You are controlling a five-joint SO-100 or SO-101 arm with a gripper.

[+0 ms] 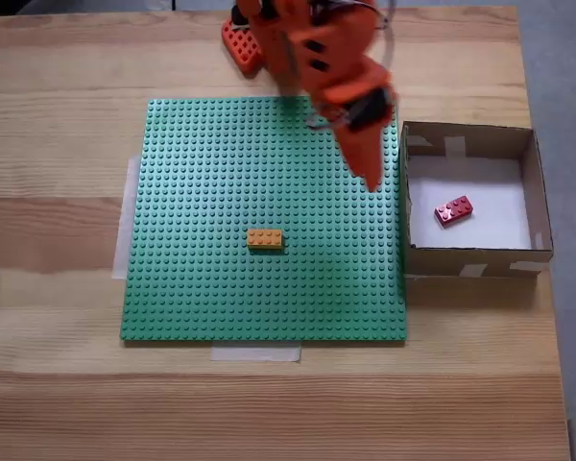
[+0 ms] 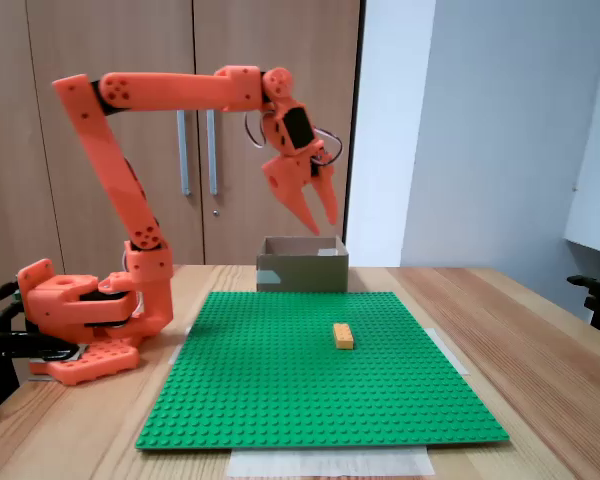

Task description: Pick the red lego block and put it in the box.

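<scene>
Red lego block lies flat on the white floor of the box. Orange gripper hangs above the green baseplate near the box, jaws apart and empty. Orange-yellow brick sits mid-baseplate on the wooden counter.

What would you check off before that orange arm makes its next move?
1. Red lego block inside the box: ok.
2. Claw empty: ok, nothing between its fingers.
3. Claw open: ok, fingers apart.
4. Claw raised above the box walls: ok, seen from the side.
5. Orange-yellow brick on the green baseplate, undisturbed: ok.
6. Block lying flat: ok, studs up.
</scene>
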